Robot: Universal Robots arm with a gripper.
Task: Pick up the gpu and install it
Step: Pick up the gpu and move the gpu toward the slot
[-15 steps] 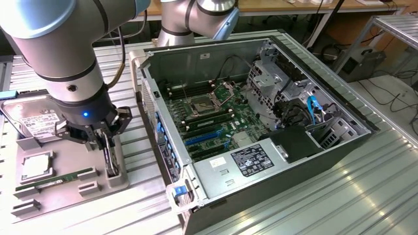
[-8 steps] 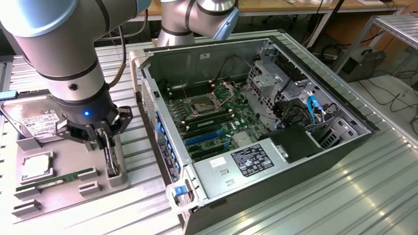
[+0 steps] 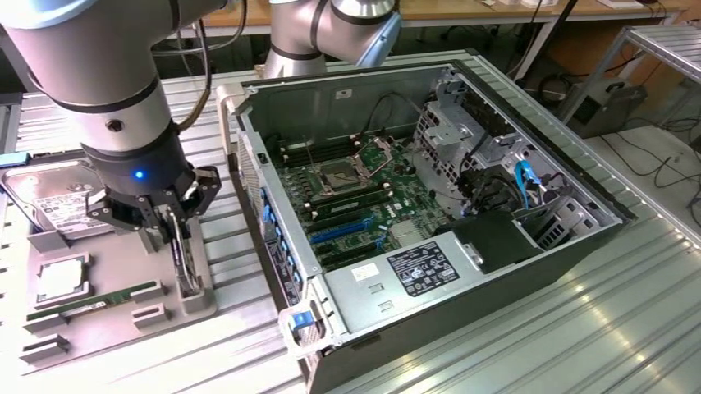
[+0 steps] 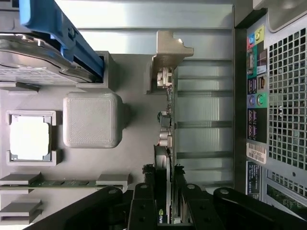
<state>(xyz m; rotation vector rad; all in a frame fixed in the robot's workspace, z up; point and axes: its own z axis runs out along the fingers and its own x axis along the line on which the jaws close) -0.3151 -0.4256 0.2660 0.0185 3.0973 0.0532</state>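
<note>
In the exterior view, the one gripper (image 3: 173, 242) hangs at the exterior view's left, straight down over a grey holder tray (image 3: 110, 254). Its two fingers are clamped on the one gpu (image 3: 189, 272), which stands on its edge in a slot at the tray's near corner (the card is still seated in the holder). On the same tray I count one hard drive (image 3: 49, 205) toward the frame's left edge, one CPU (image 3: 61, 279) below it and one green RAM stick (image 3: 93, 300) toward the lower left. One open computer case (image 3: 340, 103) lies on its side in the middle of the frame, motherboard facing up, on a ribbed metal table (image 3: 570, 328).

In the wrist view, the gripper (image 4: 163, 168) shows two dark fingers (image 4: 147, 191), one against each face of the gpu (image 4: 163, 155), which is seen edge-on and runs away from the camera along the tray (image 4: 134, 143). Beside it are the one CPU (image 4: 29, 137), the one RAM stick (image 4: 57, 182) and the one hard drive (image 4: 33, 57). The case (image 4: 288, 96) shows its perforated rear panel.
</note>
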